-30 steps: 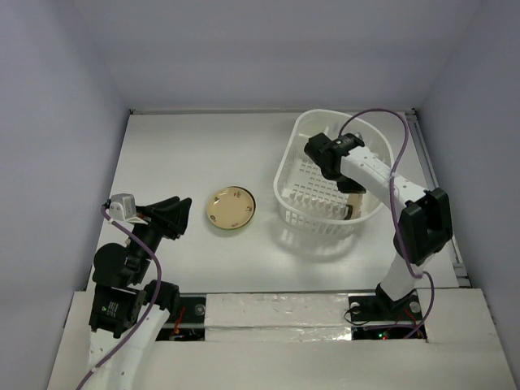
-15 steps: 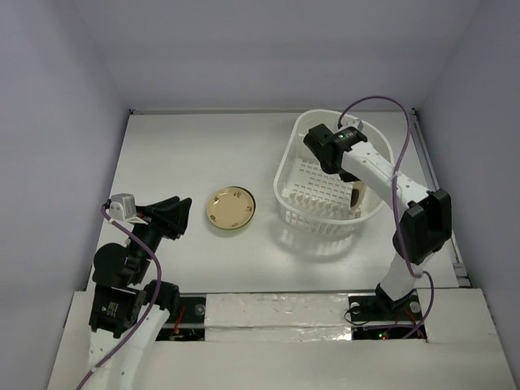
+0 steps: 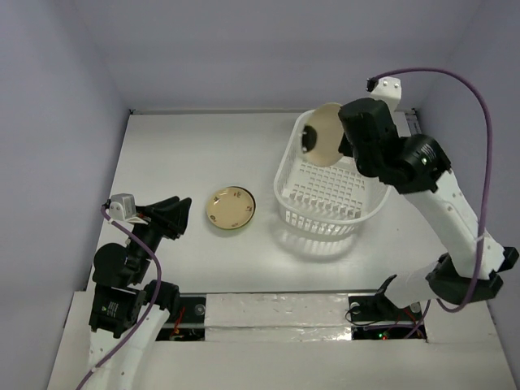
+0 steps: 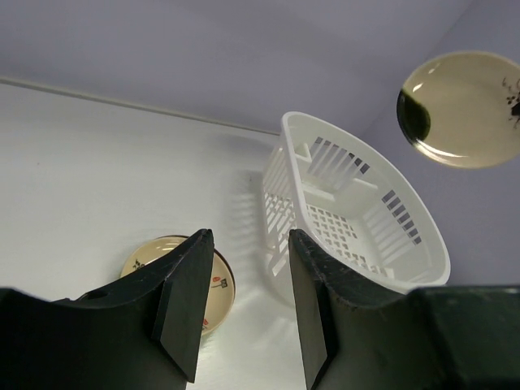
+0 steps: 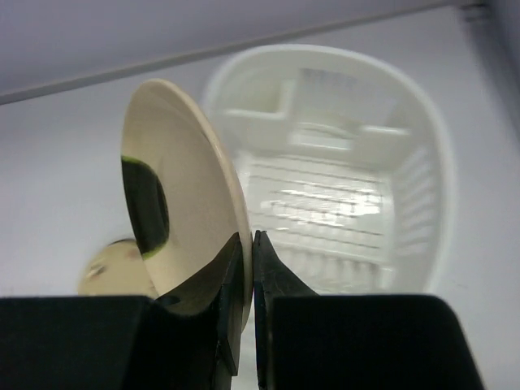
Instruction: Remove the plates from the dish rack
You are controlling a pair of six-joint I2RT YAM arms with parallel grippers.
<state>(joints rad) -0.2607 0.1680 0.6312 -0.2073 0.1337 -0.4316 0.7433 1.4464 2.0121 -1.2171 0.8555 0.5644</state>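
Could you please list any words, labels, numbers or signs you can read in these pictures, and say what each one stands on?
No text can be read in any view.
On the golden-tan plate: small red and dark marks on its face, too small to read.
On the cream plate: small dark marks near its rim, too blurred to read.
On the dish rack: plain white, no label visible.

The right gripper (image 5: pixel 249 244) pinches the rim of a glossy cream round plate (image 5: pixel 195 171) with a dark patch, held on edge. Beyond it, blurred, a white plastic oval basket (image 5: pixel 418 195) sits on a pale table (image 5: pixel 57 162), and a golden-tan round plate (image 5: pixel 110 272) lies at lower left.
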